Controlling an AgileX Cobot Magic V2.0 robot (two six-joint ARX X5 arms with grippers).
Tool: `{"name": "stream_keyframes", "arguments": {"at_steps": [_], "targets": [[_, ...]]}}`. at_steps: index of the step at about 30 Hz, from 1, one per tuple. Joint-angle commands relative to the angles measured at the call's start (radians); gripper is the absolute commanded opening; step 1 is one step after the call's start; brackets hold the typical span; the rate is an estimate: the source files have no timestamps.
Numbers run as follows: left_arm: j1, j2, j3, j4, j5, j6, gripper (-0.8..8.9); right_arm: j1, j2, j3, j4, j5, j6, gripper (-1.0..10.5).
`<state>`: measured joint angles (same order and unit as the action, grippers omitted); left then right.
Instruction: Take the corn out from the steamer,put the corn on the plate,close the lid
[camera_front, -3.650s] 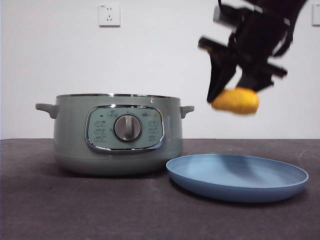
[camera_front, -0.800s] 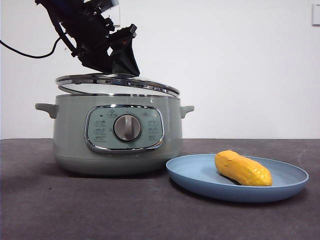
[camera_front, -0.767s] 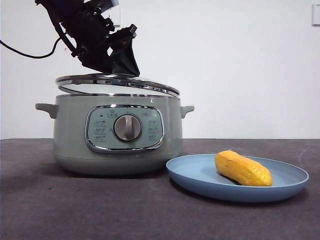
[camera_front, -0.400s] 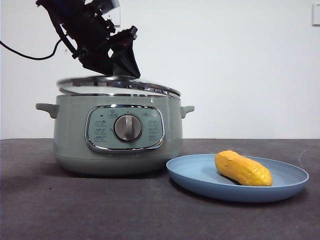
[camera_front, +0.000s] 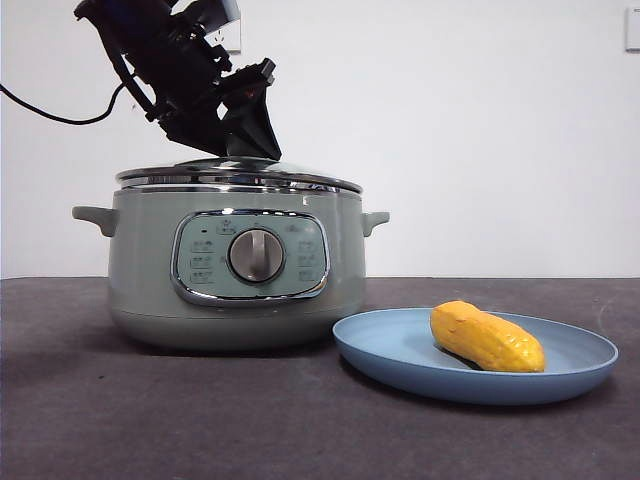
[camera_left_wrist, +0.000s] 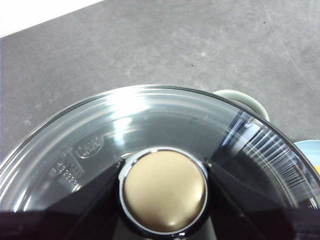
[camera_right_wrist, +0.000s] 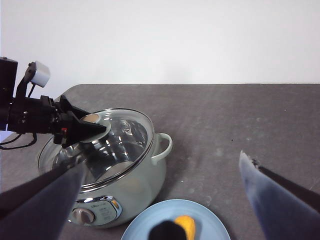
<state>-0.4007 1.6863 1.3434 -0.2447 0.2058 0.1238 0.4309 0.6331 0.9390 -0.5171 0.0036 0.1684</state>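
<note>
The dark grey worktop (camera_front: 200, 420) carries the steamer (camera_front: 235, 270), with the plate (camera_front: 400, 350) just beside it at its dial side. The lid (camera_front: 235, 176) sits slightly tilted on the steamer's rim. The left gripper (camera_left_wrist: 165, 192) comes down onto the lid from above, its jaws closed against either side of the knob (camera_left_wrist: 165, 189). The right gripper (camera_right_wrist: 165, 200) hangs high above the plate, jaws spread wide and holding nothing. The corn (camera_front: 487, 337) lies on the plate.
</note>
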Motion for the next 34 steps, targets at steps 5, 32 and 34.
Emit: {"name": "stream_keyframes", "arguments": {"at_steps": [5, 32, 34], "targets": [[0.003, 0.014, 0.012, -0.017, 0.003, 0.009, -0.08, 0.001, 0.002, 0.003, 0.007, 0.001, -0.004, 5.7], [0.005, 0.051, 0.012, -0.123, 0.005, 0.0, 4.18, 0.002, 0.002, 0.003, -0.016, -0.006, -0.004, 5.7], [0.005, 0.037, 0.013, -0.123, 0.005, 0.0, 4.18, 0.002, 0.002, 0.003, -0.031, -0.006, -0.005, 5.7]]}}
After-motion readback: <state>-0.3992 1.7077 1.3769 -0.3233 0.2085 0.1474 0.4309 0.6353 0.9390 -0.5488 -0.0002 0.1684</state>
